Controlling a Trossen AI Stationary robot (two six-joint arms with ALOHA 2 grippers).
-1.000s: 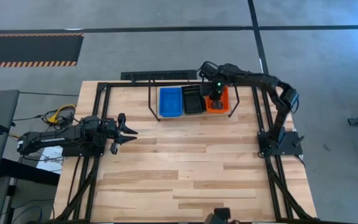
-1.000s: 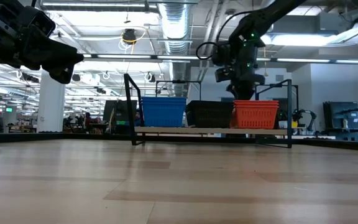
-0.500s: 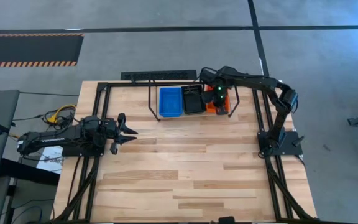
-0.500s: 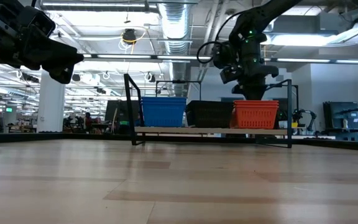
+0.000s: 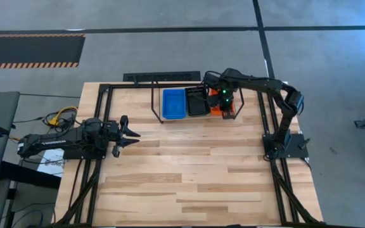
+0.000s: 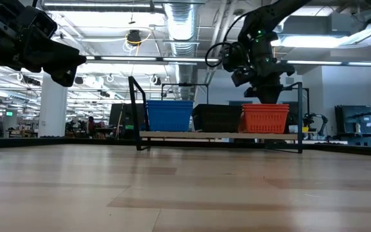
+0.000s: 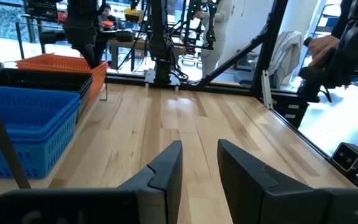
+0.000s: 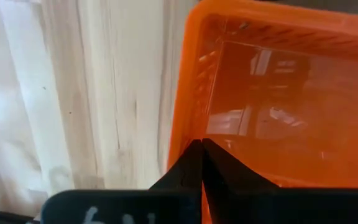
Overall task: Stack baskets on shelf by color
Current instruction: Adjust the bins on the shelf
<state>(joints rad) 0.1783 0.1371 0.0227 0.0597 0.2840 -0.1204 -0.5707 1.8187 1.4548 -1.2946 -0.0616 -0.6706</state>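
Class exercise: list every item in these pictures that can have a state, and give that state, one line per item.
Blue baskets: stacked on the shelf, at its left end.
Black baskets: on the shelf, in the middle.
Orange baskets: on the shelf, at its right end.
Shelf: upright on the table, carrying all three colours.
Right tool: shut, fingertips together at the orange basket's rim.
Left tool: slightly open, empty, away from the shelf.

Grey floor (image 5: 170, 50) with hazard-striped mat (image 5: 30, 49); ceiling ducts (image 6: 179, 19) overhead.
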